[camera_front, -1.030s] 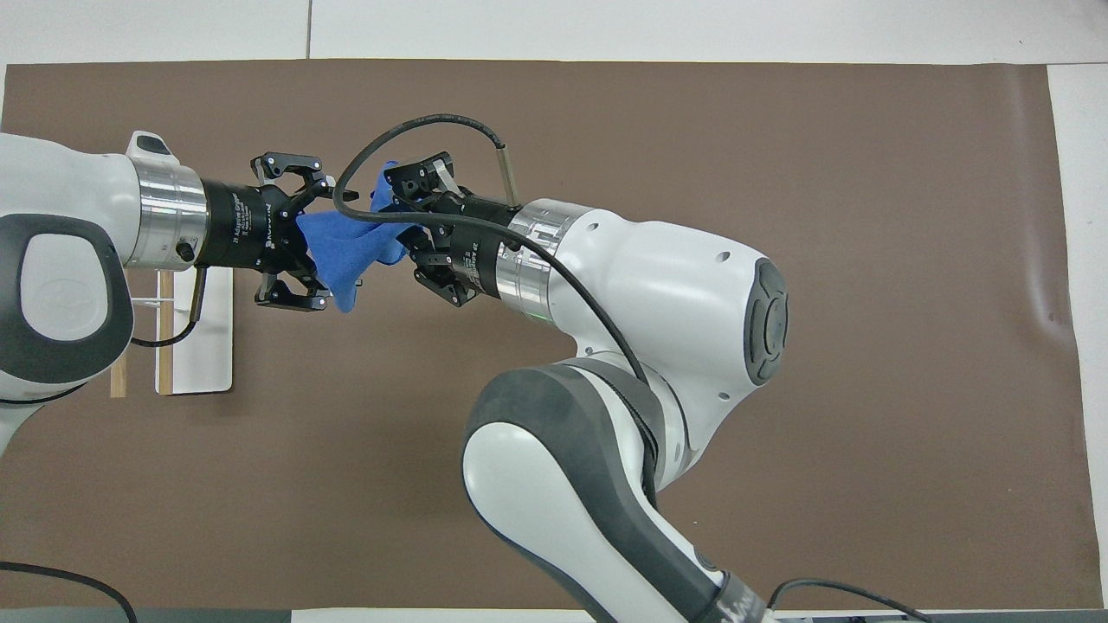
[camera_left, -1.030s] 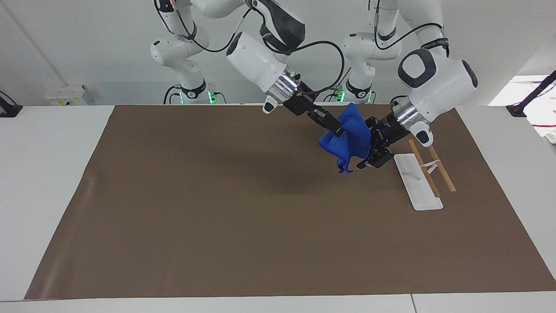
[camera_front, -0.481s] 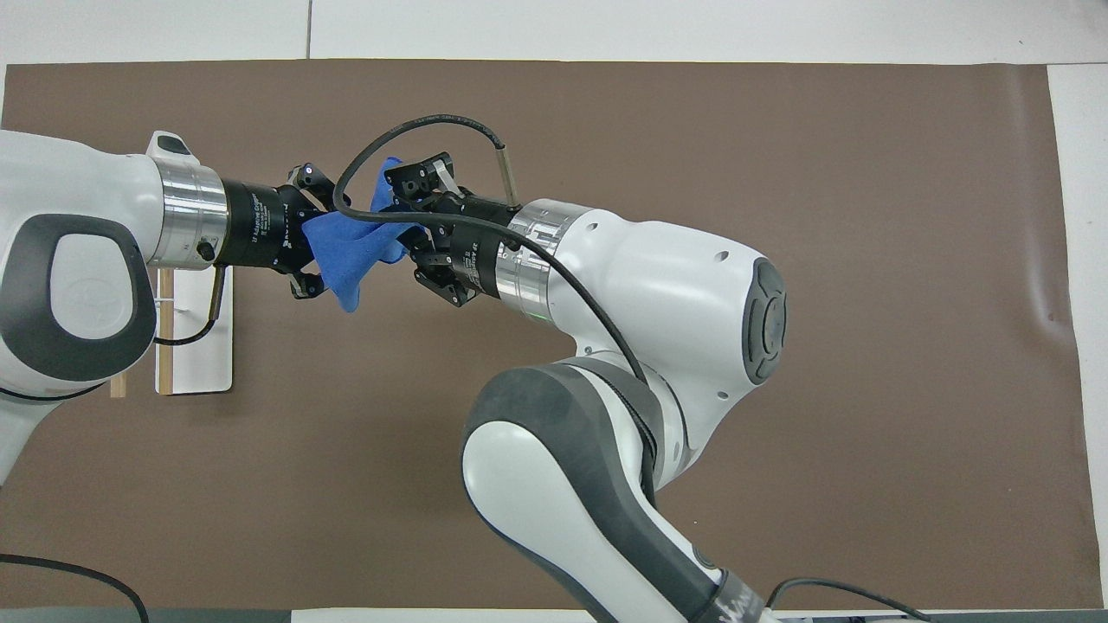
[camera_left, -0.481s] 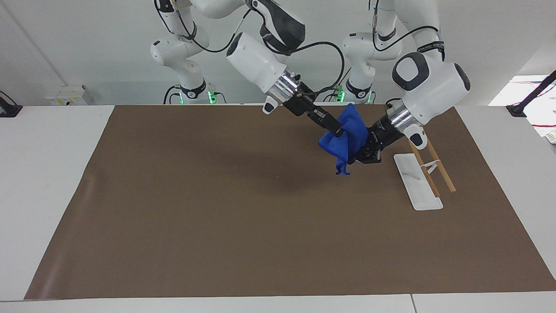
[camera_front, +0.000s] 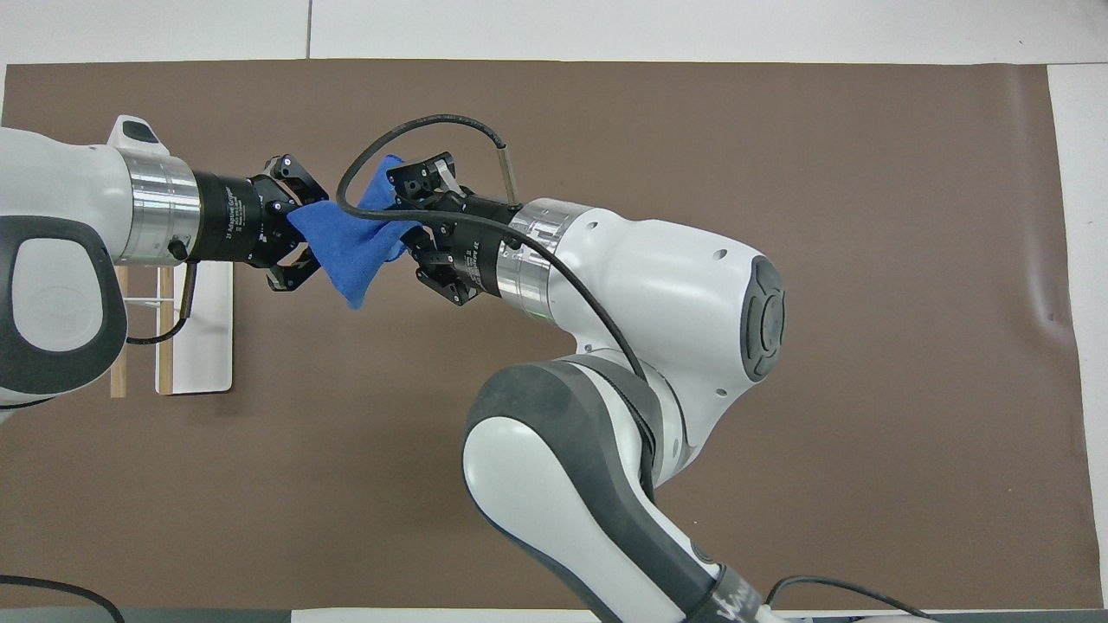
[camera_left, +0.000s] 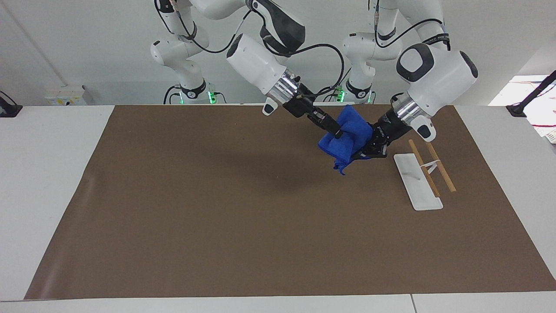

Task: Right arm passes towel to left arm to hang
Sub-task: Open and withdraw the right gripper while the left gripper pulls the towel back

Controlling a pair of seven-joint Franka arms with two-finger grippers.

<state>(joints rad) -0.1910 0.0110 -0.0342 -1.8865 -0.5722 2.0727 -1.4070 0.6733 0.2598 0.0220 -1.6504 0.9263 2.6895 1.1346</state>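
Both pincers clamp towel (camera_left: 347, 134) | left pincer (camera_left: 364, 153) | right pincer (camera_left: 335, 131)

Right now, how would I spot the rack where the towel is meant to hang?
Start at the brown mat, then go toward the left arm's end of the table. There, beside the blue towel held up between both grippers, lies a flat white tray. It alone carries two wooden rods.

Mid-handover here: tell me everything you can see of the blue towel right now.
The towel is a soft, bright royal-blue cloth, bunched and creased, held in the air above the brown mat. The right gripper is shut on one side of it and the left gripper on the other. A loose corner hangs down, clear of the mat.
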